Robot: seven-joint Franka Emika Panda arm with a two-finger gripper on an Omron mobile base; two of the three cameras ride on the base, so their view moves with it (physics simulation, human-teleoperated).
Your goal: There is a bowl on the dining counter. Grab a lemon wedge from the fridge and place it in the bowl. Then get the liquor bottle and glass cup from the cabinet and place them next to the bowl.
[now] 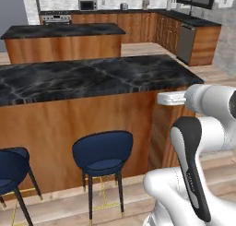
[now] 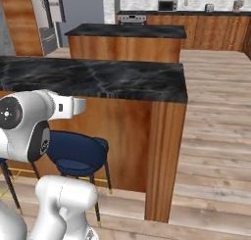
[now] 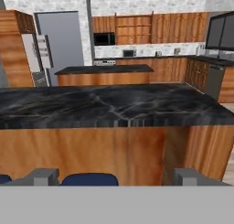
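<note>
The dining counter [image 1: 92,77] [image 2: 98,77] [image 3: 114,106] stretches across in front of me, a black white-veined marble top over reddish-brown wood. My gripper [image 3: 116,177] points level at its front panel from a short way back, open, with nothing between its fingertips [image 3: 43,176]. Far off at the left stands the grey-beige fridge [image 3: 39,54] [image 2: 51,13], a door open. On the back wall hangs the brown wooden cabinet [image 3: 132,31] with open plank shelves. The bowl, lemon wedge, liquor bottle and glass cup are out of view.
A second marble-topped island [image 1: 64,31] [image 2: 127,31] [image 3: 105,70] stands behind the dining counter. Blue stools [image 1: 103,151] [image 2: 73,153] sit against the counter's near side. Open wood floor [image 2: 215,136] runs past the counter's right end toward the kitchen counter with the microwave [image 1: 87,5].
</note>
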